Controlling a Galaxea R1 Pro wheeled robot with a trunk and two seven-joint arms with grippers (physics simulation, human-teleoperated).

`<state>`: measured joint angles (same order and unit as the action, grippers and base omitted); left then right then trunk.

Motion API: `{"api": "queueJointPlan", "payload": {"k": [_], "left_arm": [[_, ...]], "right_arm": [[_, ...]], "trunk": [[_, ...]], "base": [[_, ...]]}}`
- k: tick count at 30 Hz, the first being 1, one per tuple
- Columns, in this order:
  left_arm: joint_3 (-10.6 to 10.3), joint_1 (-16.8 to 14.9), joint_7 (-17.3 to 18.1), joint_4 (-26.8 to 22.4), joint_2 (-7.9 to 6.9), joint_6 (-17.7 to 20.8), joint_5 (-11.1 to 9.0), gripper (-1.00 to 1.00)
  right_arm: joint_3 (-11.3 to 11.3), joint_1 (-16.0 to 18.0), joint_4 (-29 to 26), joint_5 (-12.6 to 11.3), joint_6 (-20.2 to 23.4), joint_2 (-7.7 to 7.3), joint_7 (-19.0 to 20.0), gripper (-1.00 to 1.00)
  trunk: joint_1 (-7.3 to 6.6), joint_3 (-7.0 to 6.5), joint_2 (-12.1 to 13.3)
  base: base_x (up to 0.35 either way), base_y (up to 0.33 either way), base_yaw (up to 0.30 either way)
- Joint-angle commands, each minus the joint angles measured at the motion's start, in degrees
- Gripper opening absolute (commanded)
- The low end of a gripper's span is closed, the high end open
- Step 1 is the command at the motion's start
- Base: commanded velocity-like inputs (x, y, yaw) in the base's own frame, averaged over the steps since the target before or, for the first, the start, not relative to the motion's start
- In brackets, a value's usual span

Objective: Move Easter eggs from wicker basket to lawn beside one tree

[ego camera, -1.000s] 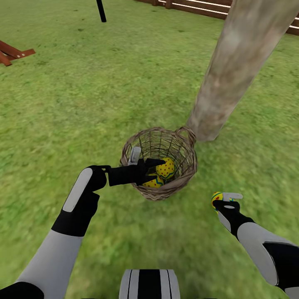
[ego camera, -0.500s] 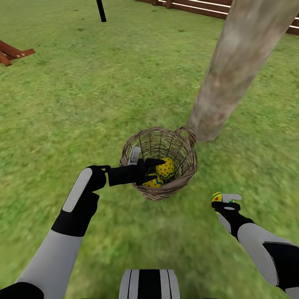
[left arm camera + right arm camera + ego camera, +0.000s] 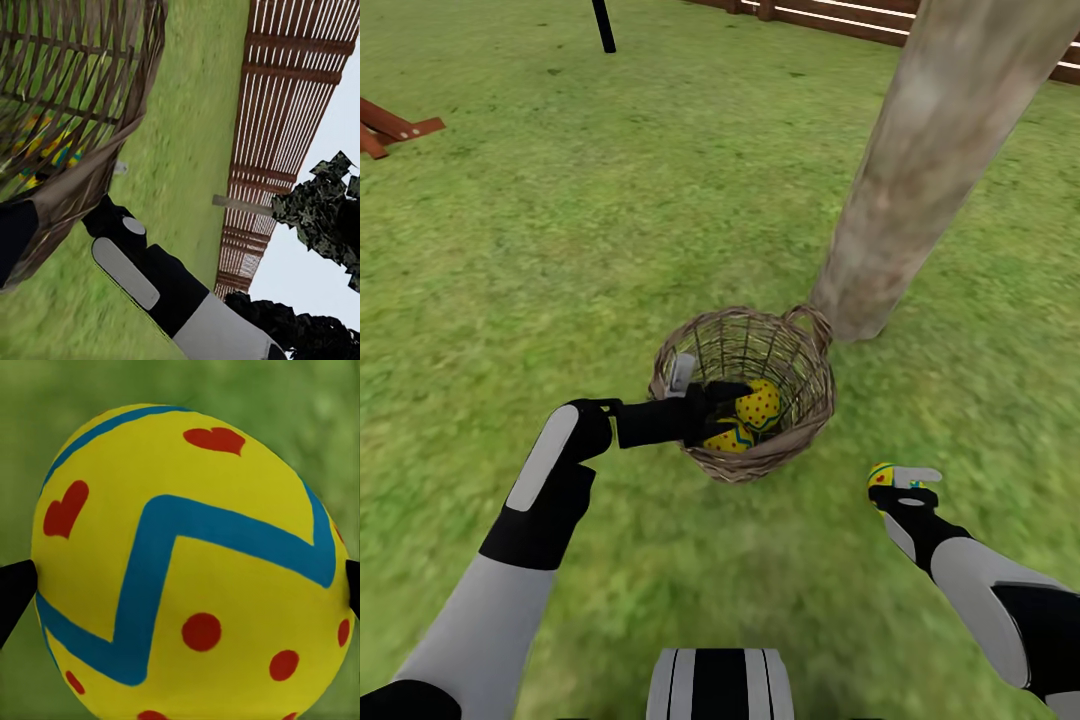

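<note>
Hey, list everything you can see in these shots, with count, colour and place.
Easter eggs: three, yellow with red dots and blue zigzag; two in the wicker basket, one in the right gripper.
Wicker basket: one, brown, on the lawn beside the tree.
Trees: several, one near with a pale grey-brown trunk, others further off with dark foliage.
Lawn: green.
Fence: brown slats, far edge.
Left gripper: black, reaching into the basket.
Right gripper: shut on an egg, above grass.
</note>
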<state>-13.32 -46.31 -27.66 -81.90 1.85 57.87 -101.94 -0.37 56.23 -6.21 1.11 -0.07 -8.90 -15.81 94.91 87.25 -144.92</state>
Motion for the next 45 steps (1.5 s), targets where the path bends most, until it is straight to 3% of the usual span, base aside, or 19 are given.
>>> {"api": "queueJointPlan", "payload": {"k": [1, 5, 45], "left_arm": [[0.07, -0.02, -0.32, -0.04, -0.61, 0.05, -0.63, 1.0], [-0.19, -0.01, 1.54, -0.02, -1.12, 0.04, -0.61, 1.0], [-0.22, -0.01, 1.47, -0.01, -1.23, -0.03, -0.1, 1.0]], "right_arm": [[-0.86, -0.02, 0.41, -0.85, -0.02, 0.02, 0.1, 1.0], [-0.86, -0.04, 0.41, -0.85, -0.02, -0.08, 0.08, 1.0], [-0.94, 0.02, 0.18, -1.02, 0.36, -0.15, 0.35, 1.0]], "trunk": [[0.01, 0.04, 0.0], [0.01, 0.04, 0.0], [-1.02, -8.82, 0.53]], "base": [[0.065, 0.0, 0.0], [0.011, 0.0, 0.0], [0.0, 0.0, 0.0]]}}
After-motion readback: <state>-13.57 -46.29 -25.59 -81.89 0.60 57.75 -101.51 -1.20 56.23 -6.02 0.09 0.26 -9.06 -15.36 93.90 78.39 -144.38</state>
